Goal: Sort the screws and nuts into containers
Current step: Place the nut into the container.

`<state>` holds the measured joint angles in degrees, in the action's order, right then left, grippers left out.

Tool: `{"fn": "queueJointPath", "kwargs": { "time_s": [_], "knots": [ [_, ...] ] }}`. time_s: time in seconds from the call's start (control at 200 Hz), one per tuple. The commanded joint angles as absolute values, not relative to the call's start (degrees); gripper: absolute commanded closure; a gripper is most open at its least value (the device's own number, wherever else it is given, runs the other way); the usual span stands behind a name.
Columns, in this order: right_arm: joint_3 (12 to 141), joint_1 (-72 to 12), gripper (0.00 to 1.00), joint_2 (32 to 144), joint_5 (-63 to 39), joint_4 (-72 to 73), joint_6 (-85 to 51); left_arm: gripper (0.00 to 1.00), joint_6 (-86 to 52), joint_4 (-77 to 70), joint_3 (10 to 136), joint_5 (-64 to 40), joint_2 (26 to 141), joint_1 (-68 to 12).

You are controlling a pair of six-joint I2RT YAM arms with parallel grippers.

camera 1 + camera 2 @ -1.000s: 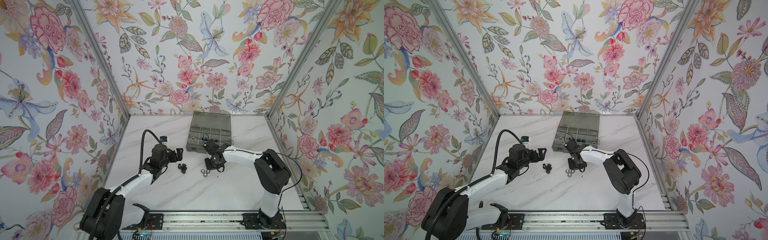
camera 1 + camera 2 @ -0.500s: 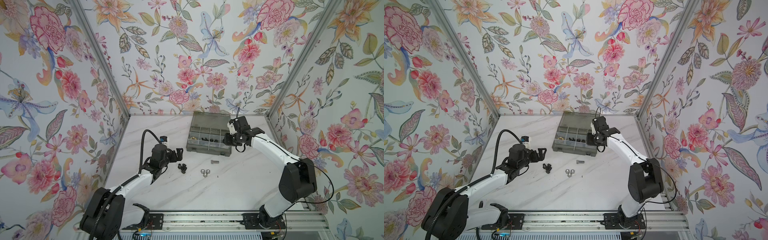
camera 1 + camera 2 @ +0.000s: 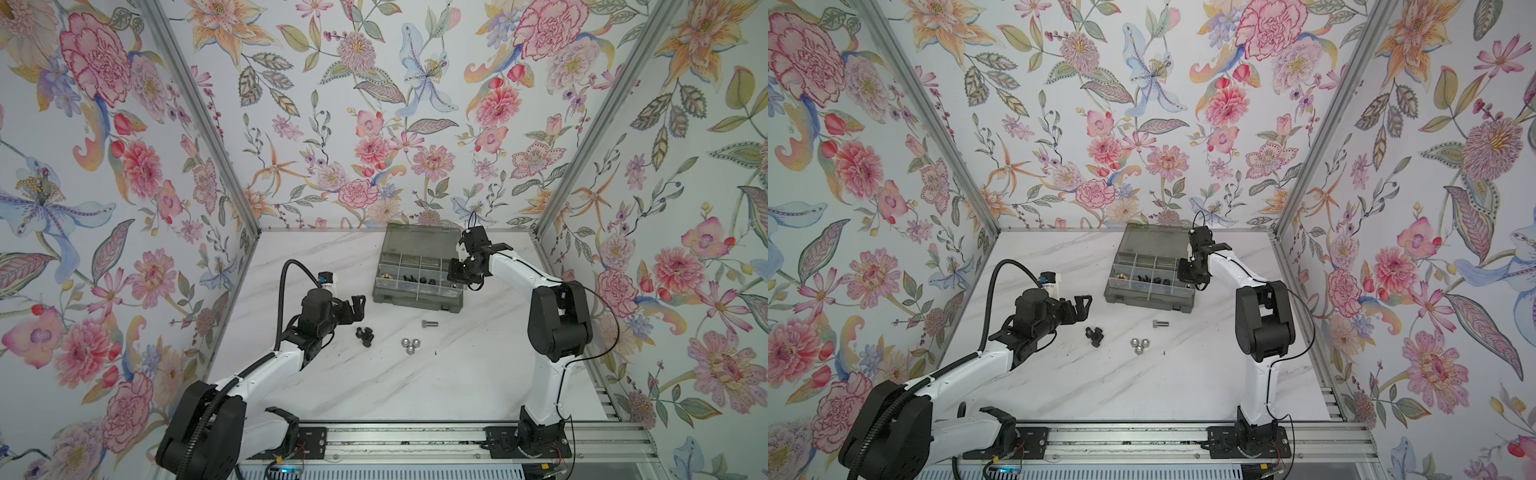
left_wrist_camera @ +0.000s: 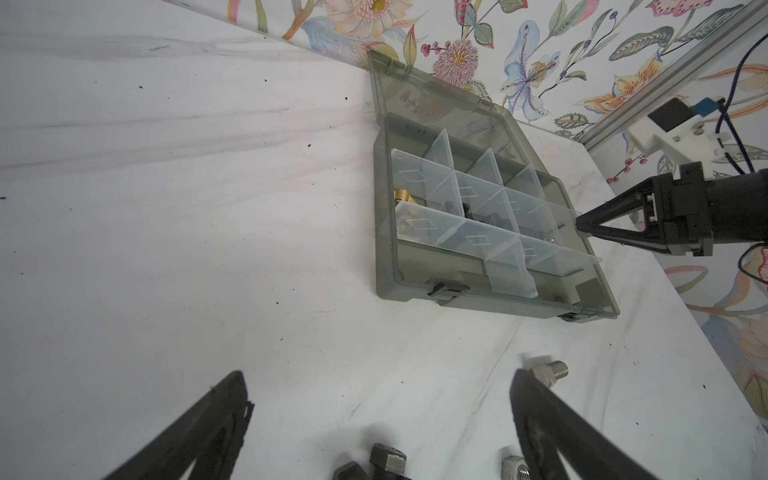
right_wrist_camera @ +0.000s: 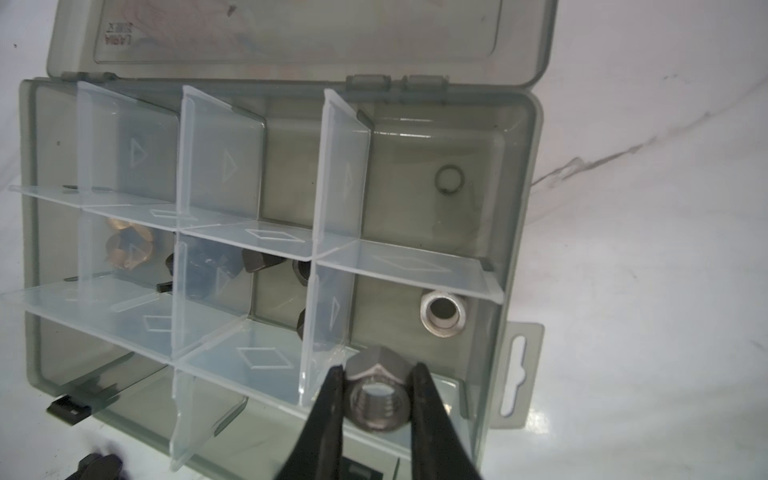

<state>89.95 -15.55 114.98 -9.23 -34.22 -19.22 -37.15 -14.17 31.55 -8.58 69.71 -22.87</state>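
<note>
the right gripper (image 5: 379, 368), clamped on a silver nut (image 5: 378, 399), hangs over the end compartment (image 5: 390, 320) of the organiser box (image 5: 31, 216), where a second nut (image 5: 442, 313) lies just beyond its tips (the left gripper (image 4: 379, 374), jaws wide and empty, sits well short of the box), so release looks straight down.

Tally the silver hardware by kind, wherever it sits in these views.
Silver nuts: 5 (three loose nuts on the table, one held nut in the right gripper, one boxed nut in the organiser box)
Silver hex-head bolt: 1, on the table
Total: 6
</note>
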Motion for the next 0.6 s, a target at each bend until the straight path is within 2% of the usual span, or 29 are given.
{"fn": "queueJointPath", "kwargs": {
  "time_s": [0.0,0.105,0.195,0.3,0.46,0.596],
  "knots": [
    [91.5,-15.5,0.91,115.2,-10.3,-35.2,-18.7,0.01,-37.6,-13.7,30.8,-7.6,69.1,-22.7],
    [91.4,-15.6,0.85,116.3,-10.4,-35.3,-18.8,0.01,-37.6,-13.9,30.8,-8.0,69.6,-22.6],
    [91.5,-15.8,0.63,116.2,-9.8,-35.6,-18.4,0.01,-37.6,-13.9,30.8,-8.0,69.8,-22.6],
    [91.5,-15.9,0.52,114.8,-8.9,-35.9,-17.8,0.01,-37.5,-13.9,30.8,-8.0,69.6,-22.7],
    [90.7,-16.0,0.49,109.7,-9.4,-35.9,-15.3,0.01,-37.8,-15.2,30.8,-8.5,70.3,-22.6],
    [87.4,-17.6,0.44,103.5,-14.5,-35.9,-13.5,0.0,-37.7,-16.1,30.8,-8.9,70.9,-22.6]
  ]
}}
